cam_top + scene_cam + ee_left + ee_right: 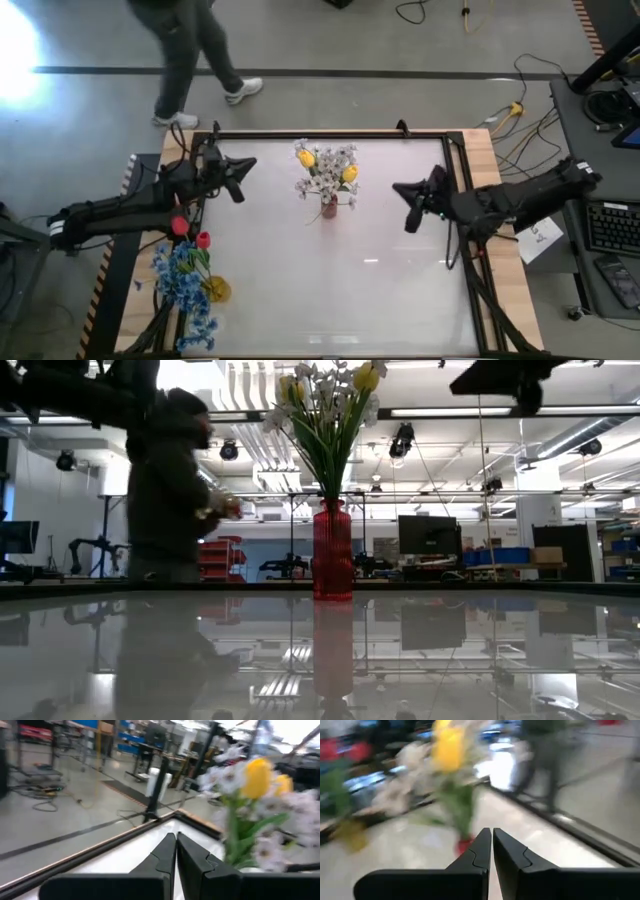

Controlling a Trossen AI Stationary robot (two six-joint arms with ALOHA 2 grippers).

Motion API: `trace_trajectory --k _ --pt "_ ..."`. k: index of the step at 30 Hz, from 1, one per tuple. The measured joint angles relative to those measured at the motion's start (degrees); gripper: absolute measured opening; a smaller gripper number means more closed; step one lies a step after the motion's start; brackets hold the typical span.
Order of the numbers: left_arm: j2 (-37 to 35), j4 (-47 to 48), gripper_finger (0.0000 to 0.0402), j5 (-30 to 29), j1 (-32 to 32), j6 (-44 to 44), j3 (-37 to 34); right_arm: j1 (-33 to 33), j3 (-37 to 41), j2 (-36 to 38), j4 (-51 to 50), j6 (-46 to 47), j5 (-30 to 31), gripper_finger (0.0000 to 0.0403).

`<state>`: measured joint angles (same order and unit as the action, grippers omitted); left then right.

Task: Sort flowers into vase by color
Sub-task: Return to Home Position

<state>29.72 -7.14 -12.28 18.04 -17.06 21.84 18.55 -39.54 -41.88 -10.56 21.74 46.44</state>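
So, starting at the left: the yellow vase [217, 291] sits near the front-left corner of the table [350, 300]. It's well apart from the left gripper [243, 172], on the front-edge side of it and right beside that arm. It holds the blue flowers [185, 275] plus two red tulips [202, 239], and the whole bunch leans out toward the table's left edge.

The left gripper itself hangs above the table with nothing in it. In its wrist view it's clenched tight, tip against tip [176, 837].

Off to its right is the red vase [329, 209], standing upright between the two grippers and touching neither. It's stuffed with white blossoms [325, 172] and two yellow tulips [306, 157].

The right gripper [405, 205] is on the other side of that vase, raised too and pointing toward the bouquet. It's clamped together on nothing as well [491, 832].

A person [185, 50] is walking past beyond the table's far edge.
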Motion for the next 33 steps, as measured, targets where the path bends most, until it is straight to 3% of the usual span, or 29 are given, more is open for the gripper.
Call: trace_trajectory --k 5,9,12,16,18,23,30,33 --pt "-3.5 -5.2 0.0000 0.2 -0.5 2.8 -6.2 -2.8 9.3 -0.4 23.3 -14.2 -24.7 0.0013" --pt "-6.9 -7.9 0.0000 5.6 -0.6 3.1 -9.7 -5.8 16.2 -1.6 37.2 -10.5 -39.4 0.0013" --pt "-8.8 -7.8 0.0000 7.4 -0.6 3.8 -11.3 -6.7 19.0 -1.7 38.3 -9.4 -38.8 0.0013" --pt "-12.0 -7.8 0.0000 7.3 -0.6 4.9 -13.7 -10.8 22.0 -0.8 42.7 -6.1 -29.2 0.0013" --pt "-14.1 -7.7 0.0000 7.4 -0.7 5.2 -15.0 -14.5 22.9 0.4 41.8 -4.8 -31.8 0.0013" --pt "-19.9 -5.1 0.0000 9.6 -0.7 5.0 -17.5 -24.0 22.6 3.8 34.0 -7.6 -47.1 0.0013" --pt "-28.2 5.8 0.0000 10.2 -0.9 4.2 -17.6 -31.5 21.3 13.5 24.0 -15.3 -47.8 0.0013" --pt "-29.8 4.7 0.0000 11.4 -1.7 4.1 -18.9 -32.0 22.8 17.2 21.5 -16.5 -47.8 0.0013"
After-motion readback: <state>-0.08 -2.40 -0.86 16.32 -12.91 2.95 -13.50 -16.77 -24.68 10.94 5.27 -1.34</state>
